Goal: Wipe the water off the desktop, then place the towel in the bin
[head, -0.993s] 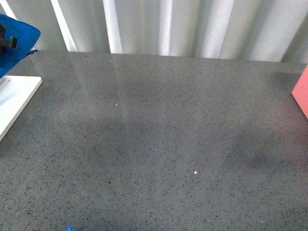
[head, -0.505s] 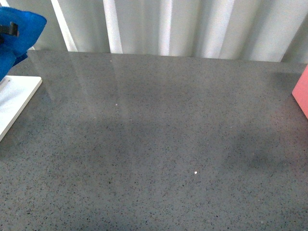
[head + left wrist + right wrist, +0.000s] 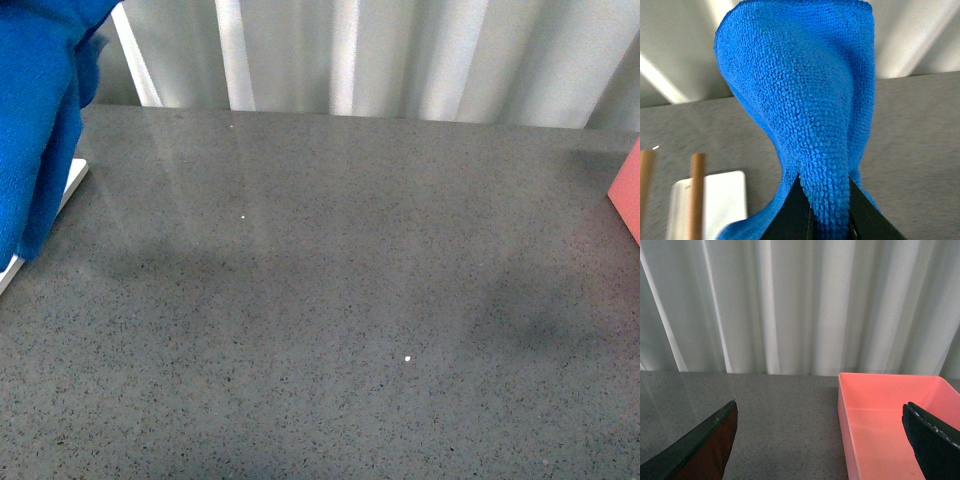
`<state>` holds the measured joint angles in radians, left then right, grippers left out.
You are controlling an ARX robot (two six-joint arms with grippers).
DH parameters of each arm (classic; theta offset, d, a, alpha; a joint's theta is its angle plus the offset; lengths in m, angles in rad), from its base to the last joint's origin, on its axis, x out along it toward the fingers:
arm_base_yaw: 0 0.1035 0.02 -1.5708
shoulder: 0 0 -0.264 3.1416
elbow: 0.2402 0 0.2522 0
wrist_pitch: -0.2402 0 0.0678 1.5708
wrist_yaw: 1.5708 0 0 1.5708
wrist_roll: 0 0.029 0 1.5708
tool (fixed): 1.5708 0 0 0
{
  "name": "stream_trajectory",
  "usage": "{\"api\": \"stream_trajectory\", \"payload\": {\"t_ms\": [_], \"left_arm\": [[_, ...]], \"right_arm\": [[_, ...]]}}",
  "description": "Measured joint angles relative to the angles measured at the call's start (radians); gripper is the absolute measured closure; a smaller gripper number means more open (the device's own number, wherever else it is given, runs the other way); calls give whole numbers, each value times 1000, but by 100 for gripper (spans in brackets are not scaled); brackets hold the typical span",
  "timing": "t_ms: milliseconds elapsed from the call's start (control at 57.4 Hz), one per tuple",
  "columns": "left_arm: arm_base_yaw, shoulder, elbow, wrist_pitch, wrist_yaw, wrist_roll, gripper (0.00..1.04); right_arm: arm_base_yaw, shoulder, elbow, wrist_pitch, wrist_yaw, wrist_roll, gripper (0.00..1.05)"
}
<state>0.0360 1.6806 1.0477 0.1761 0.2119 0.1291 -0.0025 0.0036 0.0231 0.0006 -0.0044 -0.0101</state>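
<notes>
The blue microfibre towel [image 3: 35, 120] hangs at the far left of the front view, off the speckled dark-grey worktop [image 3: 350, 300]. Its long axis runs up and down, with the free end pointing downward over the edge of a white board [image 3: 77, 176]; I cannot tell whether that end touches the board.

In the left wrist view the left claw [image 3: 829, 210] is pinching a bunched fold of the towel [image 3: 805, 100] between its dark fingers [image 3: 792, 215]. The cloth fans out wider beyond the grip (the fuzzy loops are very plain up close). The white board [image 3: 725, 200] lies beyond it on the grey surface, with two tan rods [image 3: 696, 195] upright at the left, one in front of the board and the other left of it.

The right claw [image 3: 820, 407] stands spread wide with nothing between its fingers, and it faces the pink bin [image 3: 880, 415]. The bin sits on the worktop at the far right, in front of a white pleated curtain [image 3: 790, 305].
</notes>
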Motion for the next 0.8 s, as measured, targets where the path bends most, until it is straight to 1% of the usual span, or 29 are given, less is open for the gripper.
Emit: {"api": "stream_trajectory", "payload": {"t_ms": [157,261,314,418,540,662,732,801], "left_arm": [[-96,-85,-27,1,126,-110,100],[-157,-124,-45,11,167,-187,100],[-206,-144,-64,24,187,-254,100],[-283,-150,-82,34,174,-318,100],[-350,-144,-90,50,143,-325,100],[-382,-132,-90,61,121,-325,100],[-387,-121,-89,58,92,-325,100],[-387,-117,-89,56,85,-325,100]], "right_arm": [[0,0,0,0,0,0,7],[0,0,0,0,0,0,7],[0,0,0,0,0,0,7],[0,0,0,0,0,0,7],[0,0,0,0,0,0,7],[0,0,0,0,0,0,7],[0,0,0,0,0,0,7],[0,0,0,0,0,0,7]]}}
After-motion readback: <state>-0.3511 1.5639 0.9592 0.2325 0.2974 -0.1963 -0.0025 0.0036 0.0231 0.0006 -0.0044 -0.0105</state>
